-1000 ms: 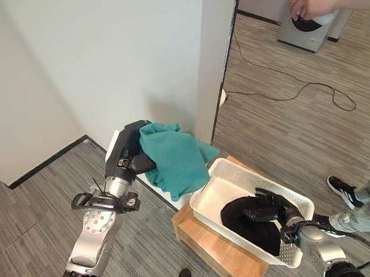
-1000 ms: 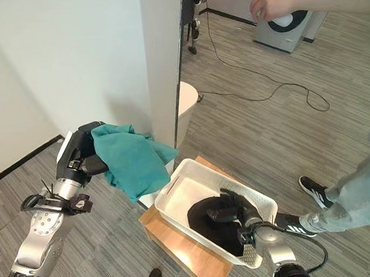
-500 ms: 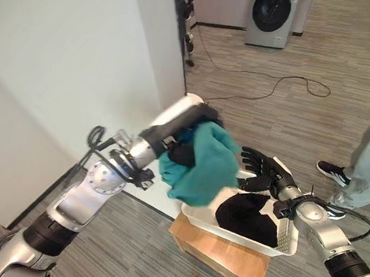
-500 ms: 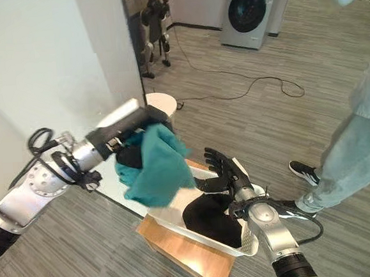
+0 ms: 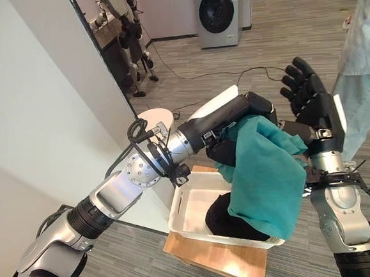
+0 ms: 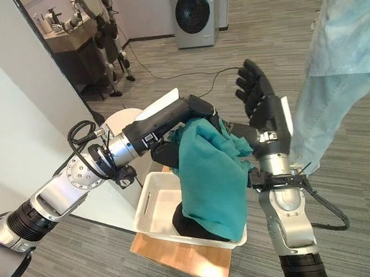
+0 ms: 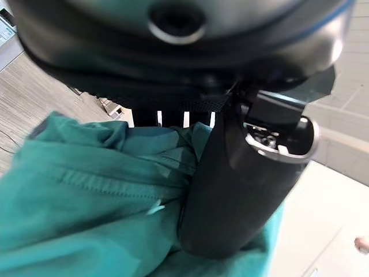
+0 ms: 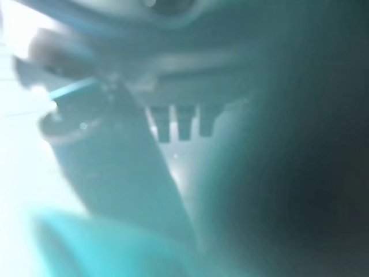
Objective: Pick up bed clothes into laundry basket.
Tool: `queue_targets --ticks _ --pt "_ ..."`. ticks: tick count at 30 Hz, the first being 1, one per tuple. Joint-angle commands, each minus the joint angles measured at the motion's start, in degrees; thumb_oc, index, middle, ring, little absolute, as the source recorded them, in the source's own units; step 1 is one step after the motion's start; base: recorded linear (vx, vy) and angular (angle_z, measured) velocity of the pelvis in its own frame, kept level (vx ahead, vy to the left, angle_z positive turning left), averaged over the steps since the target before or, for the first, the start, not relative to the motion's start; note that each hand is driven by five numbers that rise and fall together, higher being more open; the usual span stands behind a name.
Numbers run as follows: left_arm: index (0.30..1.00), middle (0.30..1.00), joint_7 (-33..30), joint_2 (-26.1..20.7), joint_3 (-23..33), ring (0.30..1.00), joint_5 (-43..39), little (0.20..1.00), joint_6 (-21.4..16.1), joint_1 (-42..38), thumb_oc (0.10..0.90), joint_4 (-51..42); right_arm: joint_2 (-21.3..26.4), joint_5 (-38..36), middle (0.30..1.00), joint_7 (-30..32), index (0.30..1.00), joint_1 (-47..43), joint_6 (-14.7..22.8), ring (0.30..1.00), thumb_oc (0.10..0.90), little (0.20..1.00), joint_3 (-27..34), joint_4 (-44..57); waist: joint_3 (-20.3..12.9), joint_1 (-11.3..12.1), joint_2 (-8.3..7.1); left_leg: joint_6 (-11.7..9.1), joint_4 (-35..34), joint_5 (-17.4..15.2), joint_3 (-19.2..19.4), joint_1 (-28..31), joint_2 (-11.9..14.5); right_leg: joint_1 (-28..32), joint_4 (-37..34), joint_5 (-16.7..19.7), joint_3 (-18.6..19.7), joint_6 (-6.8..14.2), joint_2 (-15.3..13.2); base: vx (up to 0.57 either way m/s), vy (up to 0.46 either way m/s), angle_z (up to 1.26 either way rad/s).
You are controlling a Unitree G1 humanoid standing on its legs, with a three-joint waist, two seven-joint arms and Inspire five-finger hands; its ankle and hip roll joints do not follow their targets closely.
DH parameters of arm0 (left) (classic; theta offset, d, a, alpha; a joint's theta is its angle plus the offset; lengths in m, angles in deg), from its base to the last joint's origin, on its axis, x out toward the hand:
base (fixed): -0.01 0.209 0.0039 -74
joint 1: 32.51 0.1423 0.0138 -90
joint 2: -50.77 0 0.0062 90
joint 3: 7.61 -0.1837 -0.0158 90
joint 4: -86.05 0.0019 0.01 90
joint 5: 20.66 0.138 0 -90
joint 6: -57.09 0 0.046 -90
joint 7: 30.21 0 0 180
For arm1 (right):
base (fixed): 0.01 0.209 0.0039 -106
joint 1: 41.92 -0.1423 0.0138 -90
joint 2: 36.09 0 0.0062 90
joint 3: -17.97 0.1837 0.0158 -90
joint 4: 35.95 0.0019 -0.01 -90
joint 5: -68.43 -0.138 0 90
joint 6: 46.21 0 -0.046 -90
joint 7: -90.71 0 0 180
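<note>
Teal cloth point(image 5: 264, 171) hangs from the robot's left hand point(image 5: 244, 118), whose fingers and thumb are curled round its bunched top, directly above a white basket point(image 5: 184, 209). The cloth's lower edge drapes down to the basket's near rim, covering part of a dark garment point(image 5: 220, 216) already lying inside. The basket sits on a low wooden stand point(image 5: 207, 258) on grey floor. Just beside the cloth, the right hand point(image 5: 310, 103) is raised upright with fingers straight and spread, holding nothing. A person in a pale blue garment point(image 6: 348, 48) stands at the right, and a washing machine point(image 5: 216, 11) stands against the far wall.
</note>
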Motion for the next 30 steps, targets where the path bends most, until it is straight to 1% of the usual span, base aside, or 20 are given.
queue_targets --ticks 1,2,3,5,6,9,10,14,15,16,17,20,21,22,24,25,27,28,29,30 --pt "0.3 0.3 -5.22 -1.93 6.14 0.3 2.71 0.3 -2.15 -6.65 0.4 5.35 3.46 0.15 0.9 0.0 0.9 0.13 6.44 0.9 0.8 0.9 7.33 8.2 -2.9 -1.0 -2.88 -1.2 0.01 -2.12 -1.71 -0.41 -1.68 -0.57 -1.01 -1.2 -2.98 1.42 1.62 0.03 0.027 -0.8" --pt "0.3 0.3 -4.99 -2.54 6.1 0.3 3.37 0.3 -2.1 -6.51 0.4 6.31 3.88 0.0 0.9 0.07 0.9 1.28 6.53 0.9 0.8 0.9 8.45 7.81 -2.85 -1.43 -2.96 -1.18 0.01 -2.28 -1.32 -0.38 -1.6 -0.62 -1.07 -1.16 -2.41 1.5 1.71 0.02 0.016 -0.56" --pt "0.3 0.3 -4.99 -2.48 6.05 0.3 3.39 0.3 -2.15 -6.53 0.4 6.38 3.89 -0.04 0.9 0.04 0.9 1.36 6.56 0.9 0.8 0.9 8.5 7.8 -2.88 -1.31 -2.96 -1.18 0.01 -2.31 -1.24 -0.36 -1.6 -0.62 -1.07 -1.15 -2.33 1.51 1.72 0.02 0.015 -0.31" --pt "0.3 0.3 -4.52 -3.48 5.8 0.3 4.8 0.3 -1.91 -6.42 0.4 7.29 4.16 -0.61 0.9 -0.14 0.9 3.99 6.42 0.9 0.8 0.9 10.44 7.2 -2.77 -2.14 -3.12 -1.19 0.01 -2.49 -0.84 -0.28 -1.49 -0.65 -1.05 -1.13 -1.7 1.62 1.85 0.02 0.023 -0.29" --pt "0.3 0.3 -3.74 -4.8 5.95 0.3 6.14 0.3 -1.8 -6.11 0.4 7.89 5.03 -0.21 0.9 -0.5 0.9 7.46 5.93 0.9 0.8 0.9 13.07 6.15 -2.61 -3.12 -3.42 -1.23 0.01 -2.65 -0.48 -0.26 -1.34 -0.73 -1.09 -1.12 -1.16 1.67 1.99 0.02 0.033 -0.31" --pt "0.3 0.3 -3.11 -5.64 6.22 0.3 6.99 0.3 -1.67 -5.45 0.4 8.68 6.57 0.31 0.9 -0.89 0.9 10.83 5.23 0.9 0.8 0.9 15.95 4.48 -2.6 -3.69 -3.74 -1.22 0.01 -2.88 -0.2 -0.14 -1.25 -0.86 -1.11 -1.09 -0.53 1.73 2.17 0.01 0.016 -0.2" --pt "0.3 0.3 -2.34 -6.52 6.56 0.3 8.05 0.3 -1.52 -4.82 0.4 9.07 8.27 1.39 0.9 -0.74 0.9 14.08 4.34 0.9 0.8 0.9 19.51 2.76 -2.43 -4.76 -4.31 -1.25 0.01 -3.04 0.05 -0.17 -1.11 -1.05 -1.04 -1.07 0.04 1.85 2.3 0.01 0.02 -0.14" --pt "0.3 0.3 -1.6 -6.71 6.87 0.3 9.35 0.3 -1.39 -3.0 0.4 10.62 10.77 0.68 0.9 -0.59 0.9 17.2 4.53 0.9 0.8 0.9 24.03 0.28 -2.0 -5.8 -5.07 -1.1 0.01 -3.39 0.42 -0.03 -0.9 -1.31 -1.0 -0.96 0.93 2.05 2.36 0.01 0.019 -0.05" --pt "0.3 0.3 -1.67 -6.58 7.0 0.3 9.43 0.3 -1.4 -2.66 0.4 10.93 11.21 0.43 0.9 -0.62 0.9 17.28 4.69 0.9 0.8 0.9 24.37 -0.09 -2.06 -5.76 -5.13 -0.92 0.01 -3.96 0.58 0.18 -0.93 -1.14 -1.17 -1.37 1.04 2.06 2.31 -0.01 0.024 -0.08" --pt "0.3 0.3 -1.57 -6.52 7.05 0.3 9.57 0.3 -1.3 -2.2 0.4 11.13 11.4 0.28 0.9 -0.48 0.9 17.16 4.76 0.9 0.8 0.9 24.66 -0.38 -1.83 -5.83 -5.35 -0.96 0.01 -3.48 0.54 -0.06 -0.9 -1.54 -1.03 -0.82 1.33 2.14 2.42 0.03 0.02 -0.09" --pt "0.3 0.3 -1.56 -6.51 7.07 0.3 9.58 0.3 -1.3 -2.17 0.4 11.13 11.45 0.27 0.9 -0.48 0.9 17.14 4.78 0.9 0.8 0.9 24.65 -0.45 -1.99 -5.77 -5.28 -0.83 0.01 -4.02 0.63 0.13 -0.94 -1.3 -1.17 -1.27 1.27 2.1 2.36 -0.01 0.016 -0.1" --pt "0.3 0.3 -1.27 -6.28 7.54 0.3 9.74 0.3 -1.09 -0.4 0.4 11.36 11.84 -0.02 0.9 -0.46 0.9 16.41 4.94 0.9 0.8 0.9 24.66 -0.68 -1.58 -5.67 -5.79 -0.57 0.01 -4.19 0.96 -0.07 -0.95 -1.72 -1.15 -1.02 2.03 2.22 2.54 -0.02 0.019 -0.13" --pt "0.3 0.3 -0.57 -5.89 7.61 0.3 10.36 0.3 -1.05 1.24 0.4 11.68 11.89 -1.31 0.9 -0.22 0.9 16.82 5.42 0.9 0.8 0.9 25.22 -3.11 -1.16 -5.58 -6.35 -0.54 0.01 -3.68 1.08 -0.52 -0.86 -2.31 -1.07 -0.36 2.58 2.35 2.78 -0.02 0.027 -0.19" --pt "0.3 0.3 -0.21 -5.24 7.36 0.3 10.43 0.3 -1.02 1.79 0.4 11.92 11.89 -1.53 0.9 -0.16 0.9 16.65 5.66 0.9 0.8 0.9 25.3 -3.51 -1.24 -5.5 -6.44 -0.35 0.01 -4.33 1.13 -0.28 -0.91 -2.02 -1.2 -0.93 2.62 2.29 2.77 -0.02 0.022 -0.18" --pt "0.3 0.3 -0.22 -3.2 7.29 0.3 10.73 0.3 -0.75 3.21 0.4 13.2 11.96 -1.73 0.9 0.07 0.9 16.31 6.05 0.9 0.8 0.9 25.49 -3.88 -0.9 -5.49 -6.91 -0.3 0.01 -4.41 0.99 -0.21 -0.85 -2.11 -1.18 -1.02 2.78 2.27 2.82 0.01 0.021 -0.09" --pt "0.3 0.3 -0.26 -3.05 7.26 0.3 10.81 0.3 -0.84 3.19 0.4 13.37 12.05 -1.73 0.9 0.08 0.9 16.34 6.08 0.9 0.8 0.9 25.48 -3.92 -0.93 -5.5 -6.85 -0.29 0.01 -4.41 0.98 -0.21 -0.86 -2.1 -1.18 -1.02 2.78 2.27 2.81 -0.02 0.01 -0.04" --pt "0.3 0.3 -1.02 -0.17 5.62 0.3 12.68 0.3 -0.5 3.08 0.4 17.68 13.11 -2.38 0.9 0.51 0.9 15.52 6.49 0.9 0.8 0.9 25.04 -5.5 -0.08 -6.0 -7.77 -0.2 0.01 -4.27 0.97 -0.92 -0.62 -2.93 -1.1 -0.85 2.98 2.26 3.03 -0.04 0.001 -0.03" --pt "0.3 0.3 -1.09 -0.03 5.51 0.3 12.75 0.3 -0.62 2.89 0.4 17.96 13.2 -2.44 0.9 0.5 0.9 15.43 6.57 0.9 0.8 0.9 25.04 -5.67 -0.09 -5.95 -7.75 -0.2 0.01 -4.25 1.0 -0.98 -0.62 -3.01 -1.1 -0.83 3.0 2.26 3.03 -0.07 -0.006 -0.03" --pt "0.3 0.3 -1.37 1.23 4.49 0.3 14.01 0.3 -0.35 2.34 0.4 20.15 13.63 -2.74 0.9 0.67 0.9 15.18 6.78 0.9 0.8 0.9 24.84 -6.14 0.49 -6.36 -8.39 -0.16 0.01 -4.15 1.19 -1.52 -0.48 -3.63 -1.1 -0.59 3.27 2.3 3.22 -0.04 -0.007 -0.05" --pt "0.3 0.3 -1.43 1.34 4.39 0.3 14.07 0.3 -0.43 2.18 0.4 20.38 13.66 -2.77 0.9 0.66 0.9 15.14 6.83 0.9 0.8 0.9 24.85 -6.23 0.47 -6.29 -8.39 -0.16 0.01 -4.13 1.23 -1.59 -0.47 -3.7 -1.09 -0.56 3.31 2.31 3.23 -0.04 -0.007 -0.09"
